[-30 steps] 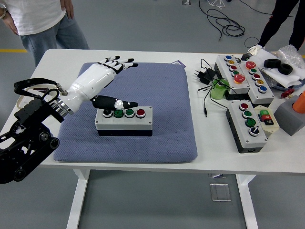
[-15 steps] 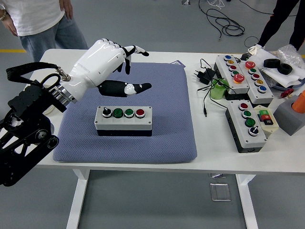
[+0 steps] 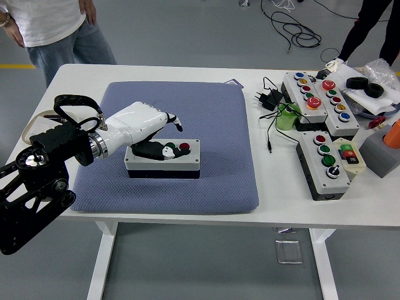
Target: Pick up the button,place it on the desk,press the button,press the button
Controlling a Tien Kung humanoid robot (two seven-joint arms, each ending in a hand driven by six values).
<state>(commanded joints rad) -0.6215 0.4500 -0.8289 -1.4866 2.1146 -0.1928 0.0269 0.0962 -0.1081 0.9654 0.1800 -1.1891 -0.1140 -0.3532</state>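
A grey button box (image 3: 187, 164) with a row of buttons lies on the blue mat (image 3: 219, 119) in the middle of the table. My left hand (image 3: 167, 135) is above the box. Its black thumb (image 3: 164, 150) is over the left buttons and hides them, while the fingers (image 3: 174, 120) curl above the box's far edge. The red button (image 3: 184, 147) at the right end of the row is partly covered. The box rests flat on the mat. No right arm shows.
Two larger button boxes (image 3: 315, 100) and a smaller one (image 3: 325, 162) sit on the right side of the table, with a black power adapter (image 3: 265, 99) and cable beside them. A grey block with an orange part (image 3: 382, 149) stands at the right edge. A person (image 3: 56, 31) stands at the far left.
My left hand pressed the box, rose above the mat with fingers spread, and is now coming back down over the box with the thumb over the left buttons and fingers curled.
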